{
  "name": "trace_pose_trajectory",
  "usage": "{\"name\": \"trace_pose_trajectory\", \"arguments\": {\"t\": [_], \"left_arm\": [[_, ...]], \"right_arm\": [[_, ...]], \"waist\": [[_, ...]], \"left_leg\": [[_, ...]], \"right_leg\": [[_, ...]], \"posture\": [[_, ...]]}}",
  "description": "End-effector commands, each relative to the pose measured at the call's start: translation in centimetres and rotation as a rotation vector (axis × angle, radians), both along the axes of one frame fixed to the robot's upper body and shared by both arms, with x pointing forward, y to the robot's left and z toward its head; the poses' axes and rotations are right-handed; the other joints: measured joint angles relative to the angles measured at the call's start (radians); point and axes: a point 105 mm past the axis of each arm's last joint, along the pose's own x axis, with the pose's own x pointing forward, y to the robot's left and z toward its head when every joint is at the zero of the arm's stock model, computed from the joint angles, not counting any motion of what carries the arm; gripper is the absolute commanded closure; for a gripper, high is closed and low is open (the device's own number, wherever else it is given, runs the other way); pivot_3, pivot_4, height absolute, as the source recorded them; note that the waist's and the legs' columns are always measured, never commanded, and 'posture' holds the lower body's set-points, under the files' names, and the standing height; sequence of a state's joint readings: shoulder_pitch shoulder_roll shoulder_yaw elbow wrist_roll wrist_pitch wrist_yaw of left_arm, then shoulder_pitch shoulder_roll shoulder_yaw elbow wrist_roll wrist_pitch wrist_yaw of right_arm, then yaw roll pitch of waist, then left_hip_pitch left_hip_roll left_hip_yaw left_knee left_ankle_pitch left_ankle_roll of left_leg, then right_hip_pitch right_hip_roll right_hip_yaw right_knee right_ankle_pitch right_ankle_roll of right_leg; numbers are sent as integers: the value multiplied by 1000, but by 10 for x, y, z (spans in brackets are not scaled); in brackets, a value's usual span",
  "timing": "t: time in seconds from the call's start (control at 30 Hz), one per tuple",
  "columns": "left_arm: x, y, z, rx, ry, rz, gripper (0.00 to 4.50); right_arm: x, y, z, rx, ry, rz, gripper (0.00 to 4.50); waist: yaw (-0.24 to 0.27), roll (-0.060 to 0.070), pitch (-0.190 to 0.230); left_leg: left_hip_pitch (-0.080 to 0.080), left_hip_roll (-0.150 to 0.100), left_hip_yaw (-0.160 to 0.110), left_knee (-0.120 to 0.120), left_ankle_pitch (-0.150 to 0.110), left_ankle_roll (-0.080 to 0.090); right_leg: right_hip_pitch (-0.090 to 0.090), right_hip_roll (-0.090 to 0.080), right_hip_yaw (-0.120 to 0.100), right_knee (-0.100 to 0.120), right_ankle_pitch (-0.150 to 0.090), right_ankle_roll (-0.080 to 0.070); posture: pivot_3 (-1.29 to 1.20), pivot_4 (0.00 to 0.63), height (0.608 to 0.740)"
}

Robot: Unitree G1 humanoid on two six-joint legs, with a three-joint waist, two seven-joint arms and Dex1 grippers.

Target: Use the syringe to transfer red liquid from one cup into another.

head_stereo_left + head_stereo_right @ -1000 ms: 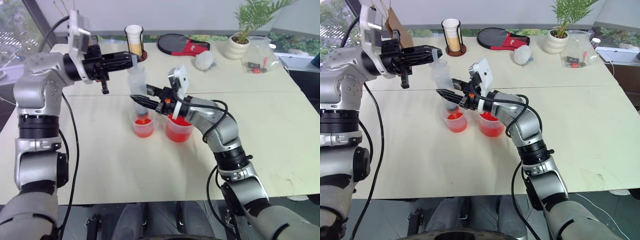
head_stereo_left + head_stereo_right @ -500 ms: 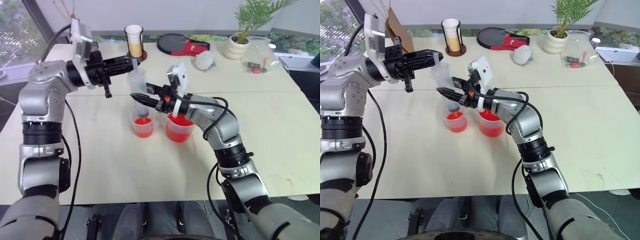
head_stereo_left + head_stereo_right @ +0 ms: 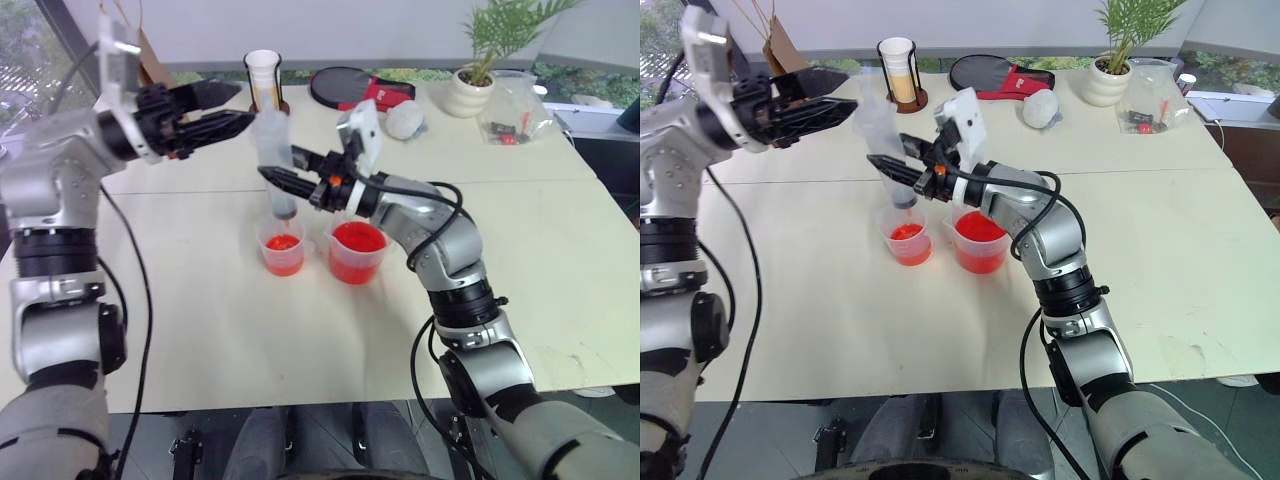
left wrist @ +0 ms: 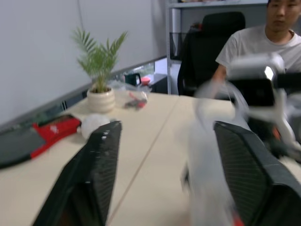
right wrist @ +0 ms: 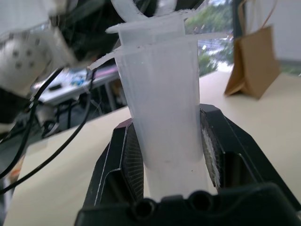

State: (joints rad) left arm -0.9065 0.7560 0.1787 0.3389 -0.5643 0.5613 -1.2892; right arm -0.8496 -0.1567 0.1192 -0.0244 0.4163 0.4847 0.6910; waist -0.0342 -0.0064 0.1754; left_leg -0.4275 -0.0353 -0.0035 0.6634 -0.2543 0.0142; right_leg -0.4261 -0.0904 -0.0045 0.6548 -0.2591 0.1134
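Above the smaller cup [image 3: 283,250], the right gripper [image 3: 283,180] clamps the unlabelled syringe [image 3: 275,160]; the left gripper [image 3: 222,108] gapes wide.

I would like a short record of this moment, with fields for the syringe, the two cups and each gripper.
syringe: upright, tip just above the smaller cup
smaller cup: on table, some red liquid inside
larger beaker: on table beside the smaller cup, holds red liquid
right gripper: shut on the syringe barrel
left gripper: open, beside the syringe top, not gripping it
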Motion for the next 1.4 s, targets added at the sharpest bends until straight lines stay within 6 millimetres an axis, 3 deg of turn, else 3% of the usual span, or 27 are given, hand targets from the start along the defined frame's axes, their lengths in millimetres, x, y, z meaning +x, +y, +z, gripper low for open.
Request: {"name": "trace_pose_trajectory", "arguments": {"t": [0.03, 0.17, 0.3, 0.43, 0.53, 0.6, 0.67, 0.83, 0.97, 1.03, 1.23, 1.4], "left_arm": [[-19, 18, 7, -34, 24, -14, 1393], [-24, 30, 5, -58, 19, 54, 1393], [-29, 17, 3, -48, -6, 41, 1393], [-45, -13, -6, 20, 6, -73, 1393], [-61, -34, -17, 90, 14, -174, 1393], [-69, -45, -20, 117, 5, -224, 1393], [-72, -55, -19, 115, -5, -262, 1393], [-67, -70, -28, 111, -5, -303, 1393], [-57, -76, -48, 145, 26, -314, 1393], [-54, -79, -57, 163, 32, -317, 1393], [-60, -90, -67, 189, 36, -363, 1393], [-61, -92, -69, 190, 37, -362, 1393]], "right_arm": [[-17, 0, 36, 75, -126, 45, 3126], [-12, -6, 44, 137, -75, 41, 3126], [-4, -27, 74, 273, 34, 29, 3126], [12, -84, 113, 242, 201, -93, 3126], [35, -139, 124, 174, 355, -365, 3126], [44, -186, 113, 118, 525, -582, 3126], [38, -221, 93, 57, 672, -694, 3126], [19, -264, 18, -122, 948, -808, 3126], [1, -282, -48, -184, 1164, -788, 3126], [-4, -282, -71, -194, 1232, -781, 3126], [-1, -273, -103, -199, 1333, -783, 3126], [4, -270, -112, -198, 1366, -814, 3126]], "waist": [[-4, 0, 0], [0, -1, 0], [7, -1, 0], [23, 0, 0], [34, -1, 0], [34, -1, 0], [33, -1, 0], [16, -1, 0], [15, 0, 0], [15, 0, 0], [19, 0, 0], [25, 0, 0]], "left_leg": [[0, 0, -1, 0, 0, 0], [0, 0, -2, 0, 0, 0], [0, -1, -2, 0, 0, -1], [0, -2, -2, 0, 0, -1], [-1, -3, -3, -1, 0, -1], [-1, -3, -2, -2, -1, 0], [-1, -3, -2, -5, -1, 0], [-1, -2, 1, -8, 0, 0], [1, -1, 7, -8, 0, 1], [1, 0, 7, -6, 0, 1], [0, 0, 8, -1, -2, 4], [0, 0, 8, 0, -2, 4]], "right_leg": [[0, 0, 0, 1, 0, 0], [1, -1, 0, 2, 0, 0], [0, -2, 0, 2, 0, 0], [0, -5, 0, 2, 0, 0], [2, -8, 0, -4, 0, -1], [3, -8, 1, -7, 0, -1], [2, -9, 1, -10, 0, -2], [2, -8, 1, -12, -1, -3], [1, -5, 1, -9, -1, -2], [1, -4, 1, -8, -1, -2], [2, -5, 2, -8, -1, -2], [3, -4, 1, -8, -1, -1]], "posture": [[0, 150, 740], [0, 150, 740], [0, 150, 740], [0, 150, 740], [0, 150, 740], [0, 150, 740], [0, 150, 740], [0, 150, 740], [0, 150, 740], [0, 150, 740], [0, 150, 740], [0, 150, 740]]}}
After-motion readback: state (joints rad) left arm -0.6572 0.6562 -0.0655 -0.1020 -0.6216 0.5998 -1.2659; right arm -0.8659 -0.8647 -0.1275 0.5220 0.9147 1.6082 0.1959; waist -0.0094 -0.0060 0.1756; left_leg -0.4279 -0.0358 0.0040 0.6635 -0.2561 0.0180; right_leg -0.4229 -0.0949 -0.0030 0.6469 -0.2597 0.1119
